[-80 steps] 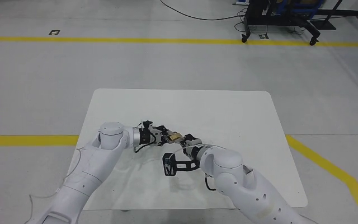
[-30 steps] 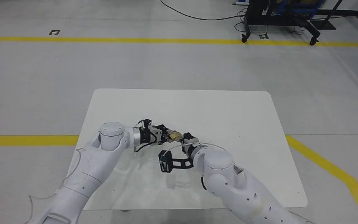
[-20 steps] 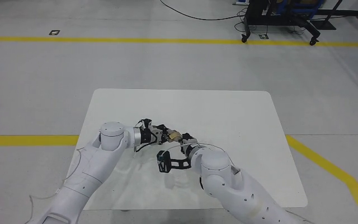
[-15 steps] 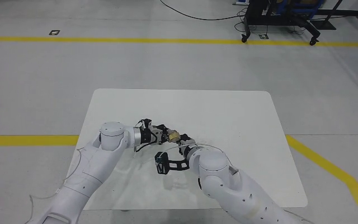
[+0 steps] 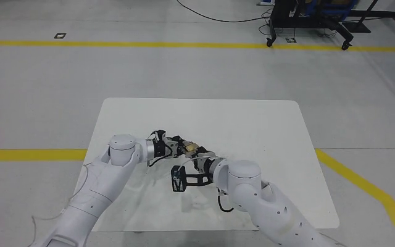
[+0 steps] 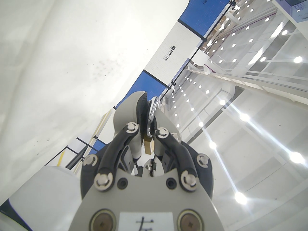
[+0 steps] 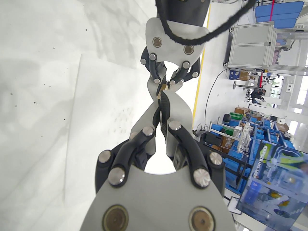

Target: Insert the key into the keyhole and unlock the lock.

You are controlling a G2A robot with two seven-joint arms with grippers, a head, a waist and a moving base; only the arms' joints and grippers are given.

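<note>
Since the left gripper [image 7: 166, 82] clamps the brass padlock [image 5: 193, 148] above the table [image 5: 259, 123] at the top view's centre, the right gripper [image 7: 161, 102], pinched narrow on a key hidden between its pads, should stay in line with the keyhole and twist without pulling sideways. Both grippers' tips crowd the padlock. A wheeled cart [image 5: 302, 23] stands upper right, well apart.

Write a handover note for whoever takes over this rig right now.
Left gripper: shut on the brass lock, over the table.
Right gripper: shut, tips against the lock, apparently pinching the key hidden between its pads.
Done: lock and key brought together.
Left: check the key is seated, turn it; whether the lock has opened cannot be told.
</note>
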